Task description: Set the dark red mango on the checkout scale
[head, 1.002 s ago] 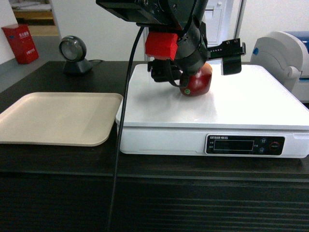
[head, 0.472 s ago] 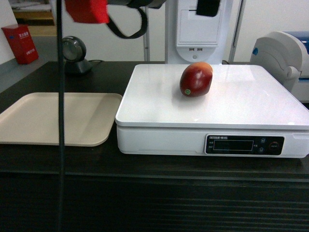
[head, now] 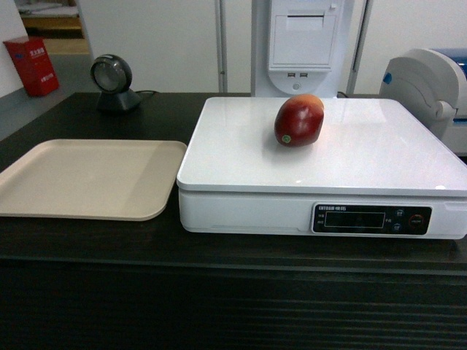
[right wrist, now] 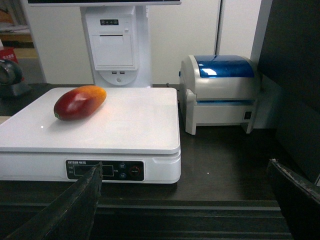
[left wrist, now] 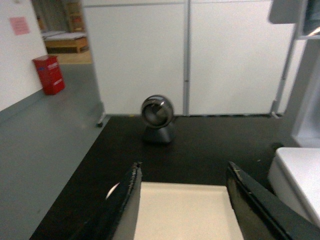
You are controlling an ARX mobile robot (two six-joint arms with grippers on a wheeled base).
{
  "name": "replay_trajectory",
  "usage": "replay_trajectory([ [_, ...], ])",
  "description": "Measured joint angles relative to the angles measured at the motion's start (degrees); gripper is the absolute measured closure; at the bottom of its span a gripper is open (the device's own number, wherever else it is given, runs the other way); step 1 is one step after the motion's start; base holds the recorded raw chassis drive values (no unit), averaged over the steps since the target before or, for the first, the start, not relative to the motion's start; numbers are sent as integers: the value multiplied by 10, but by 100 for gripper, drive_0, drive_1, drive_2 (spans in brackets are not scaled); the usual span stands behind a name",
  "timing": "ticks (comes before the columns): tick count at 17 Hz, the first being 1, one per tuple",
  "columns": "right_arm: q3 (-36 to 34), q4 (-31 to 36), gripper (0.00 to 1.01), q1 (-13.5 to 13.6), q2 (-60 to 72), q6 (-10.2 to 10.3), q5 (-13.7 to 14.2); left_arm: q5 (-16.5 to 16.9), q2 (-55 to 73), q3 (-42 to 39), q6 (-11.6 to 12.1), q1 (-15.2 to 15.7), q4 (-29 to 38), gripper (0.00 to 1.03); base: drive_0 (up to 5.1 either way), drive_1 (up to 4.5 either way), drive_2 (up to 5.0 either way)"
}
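The dark red mango lies on its side on the white scale, toward the back of the platform, with nothing touching it. In the right wrist view the mango rests at the left of the scale. The scale stands on the dark checkout counter. Neither arm shows in the head view. My left gripper is open above the beige tray, nothing between its fingers. My right gripper is open in front of the counter's edge, right of the scale's display.
A flat beige tray lies left of the scale. A round barcode scanner stands at the back left. A white and blue label printer sits right of the scale, and a receipt kiosk rises behind it.
The left arm, which was over the mango on the scale, has lifted away to the left and left the head view. The mango stays on the platform.
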Motion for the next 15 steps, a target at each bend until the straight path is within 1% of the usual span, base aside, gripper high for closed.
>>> replay_trajectory([
  [1,0,0,3,0,0,0,0,0,-26,-51,-6,6,12,62,0,0,0],
  [3,0,0,3,0,0,0,0,16,-61,-120,-6,-15,25,83,0,0,0],
  [4,0,0,3,0,0,0,0,16,-86,-146,-6,-15,32,94,0,0,0],
  [5,0,0,3,0,0,0,0,14,-116,-173,-7,-12,37,101,0,0,0],
  [8,0,0,3,0,0,0,0,14,-179,-239,-8,-9,27,101,0,0,0],
  [10,0,0,3,0,0,0,0,14,-225,-267,-8,-10,15,101,0,0,0],
  [15,0,0,3,0,0,0,0,14,-347,-325,-8,-10,-45,101,0,0,0],
])
